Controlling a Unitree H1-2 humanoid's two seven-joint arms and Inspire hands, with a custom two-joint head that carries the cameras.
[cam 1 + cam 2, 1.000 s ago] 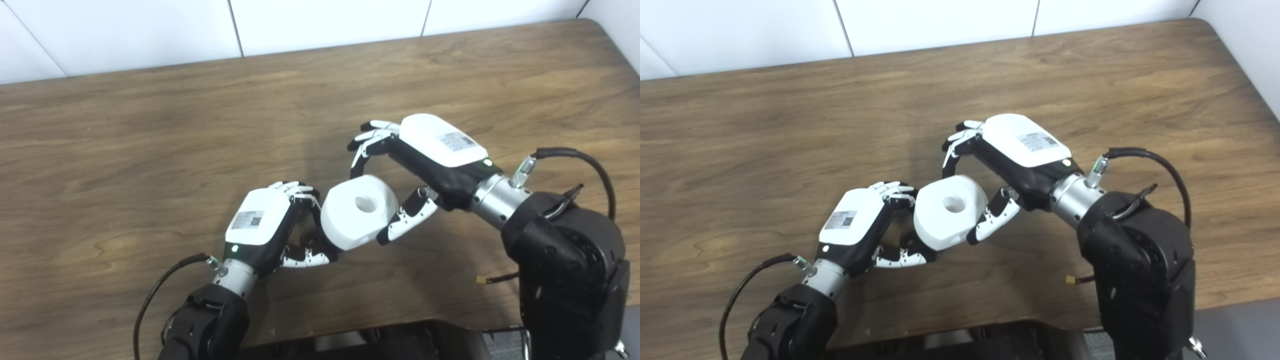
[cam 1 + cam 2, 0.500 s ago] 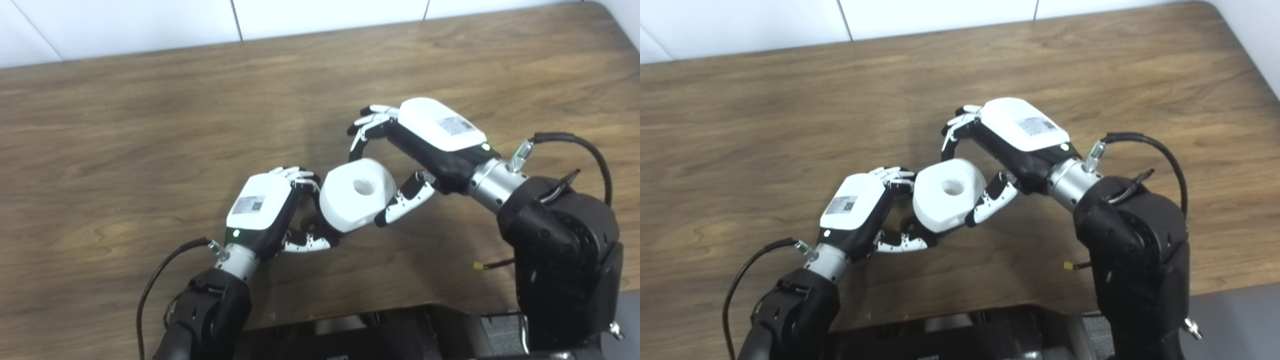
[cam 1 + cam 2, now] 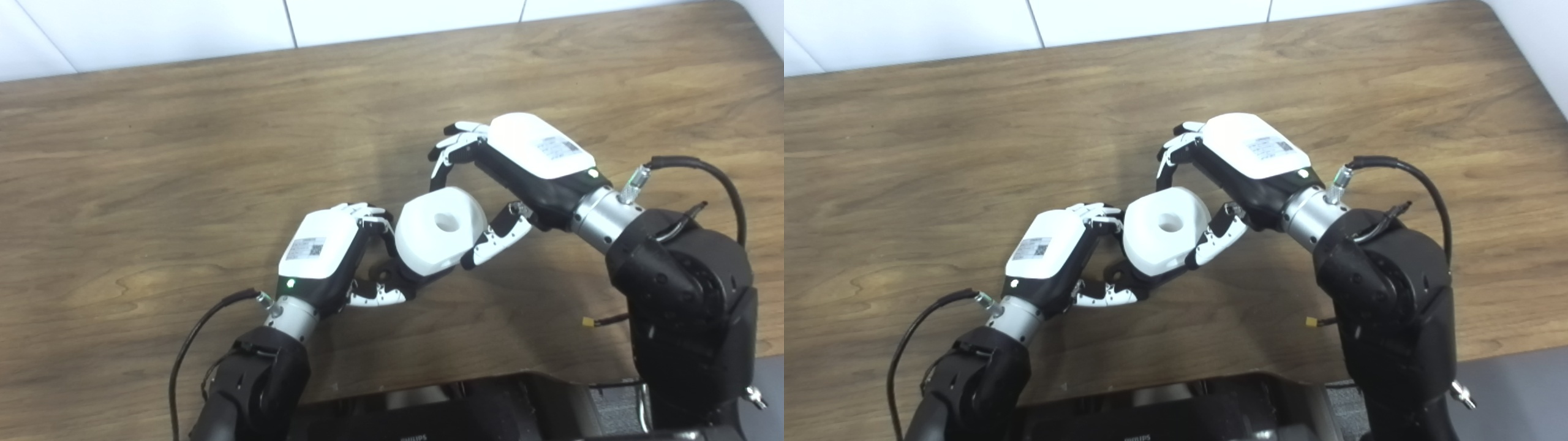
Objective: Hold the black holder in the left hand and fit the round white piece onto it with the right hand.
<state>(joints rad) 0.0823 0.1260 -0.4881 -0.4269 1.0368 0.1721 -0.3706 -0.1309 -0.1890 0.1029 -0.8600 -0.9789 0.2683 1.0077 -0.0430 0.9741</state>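
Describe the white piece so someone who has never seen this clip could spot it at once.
On the wooden table, look near the middle front, where the two hands meet. Between the left hand and the right hand sits the white piece, a chunky rounded block. It alone has a round hole in its top face, unlike the smooth, labelled white hand shells.

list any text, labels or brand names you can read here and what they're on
"PHILIPS", faint, on the dark unit at the bottom edge.
Sticker with a square code on the left hand: print too small to read.
Sticker on the right hand: too blurred to read.
White piece: no text visible.
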